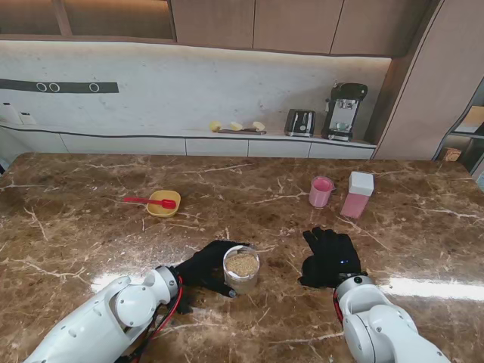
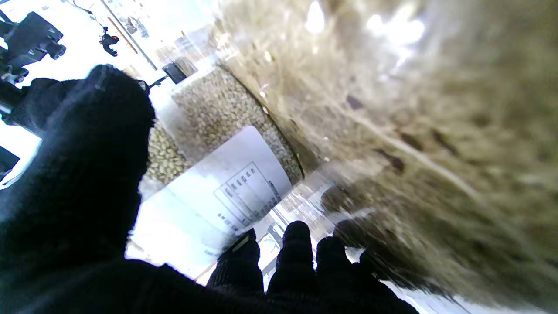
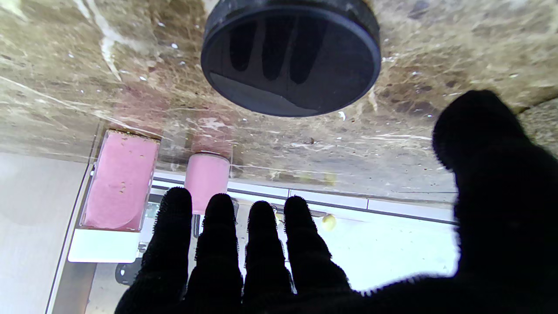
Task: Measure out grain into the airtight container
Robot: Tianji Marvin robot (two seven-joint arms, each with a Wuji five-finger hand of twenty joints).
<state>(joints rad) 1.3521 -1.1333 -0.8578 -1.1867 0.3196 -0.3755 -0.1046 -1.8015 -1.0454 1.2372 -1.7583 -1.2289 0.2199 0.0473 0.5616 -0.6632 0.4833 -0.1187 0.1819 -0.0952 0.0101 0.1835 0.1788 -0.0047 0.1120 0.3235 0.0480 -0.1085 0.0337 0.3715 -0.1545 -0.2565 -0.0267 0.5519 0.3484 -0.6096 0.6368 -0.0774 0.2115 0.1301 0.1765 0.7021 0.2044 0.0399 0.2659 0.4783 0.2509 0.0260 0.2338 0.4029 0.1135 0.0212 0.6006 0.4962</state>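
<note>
On the near middle of the marble table (image 1: 91, 249) stands a clear grain jar (image 1: 241, 270), uncapped and filled with pale grain nearly to its rim. The left hand (image 1: 206, 267) is open around the jar's wall: the left wrist view shows the thumb (image 2: 87, 144) on 1 side of the labelled wall and 4 fingertips (image 2: 296, 248) extended on the other. The hand sits at the body rather than the rim, which would leave the mouth free for pouring or scooping; that is a judgement.

The right hand (image 1: 328, 257) lies palm down just to the right of the jar, holding nothing, fingers straight and slightly spread. Its wrist view shows a round black lid (image 3: 290, 56) flat on the table under the palm, apart from the fingers. The lid probably belongs to the jar and has been parked there to keep it out of the way.

Farther from the robot, to the right, stand a pink cup (image 1: 321, 191) and a pink airtight container (image 1: 357, 194) with a white top, side by side and well apart from both hands. The container's top appears on, so it would need opening before grain goes in. To the left sits a yellow bowl (image 1: 163, 203) with a red scoop (image 1: 150, 201) resting in it, untouched.

No grain can be seen in the cup; measuring has not yet begun.
</note>
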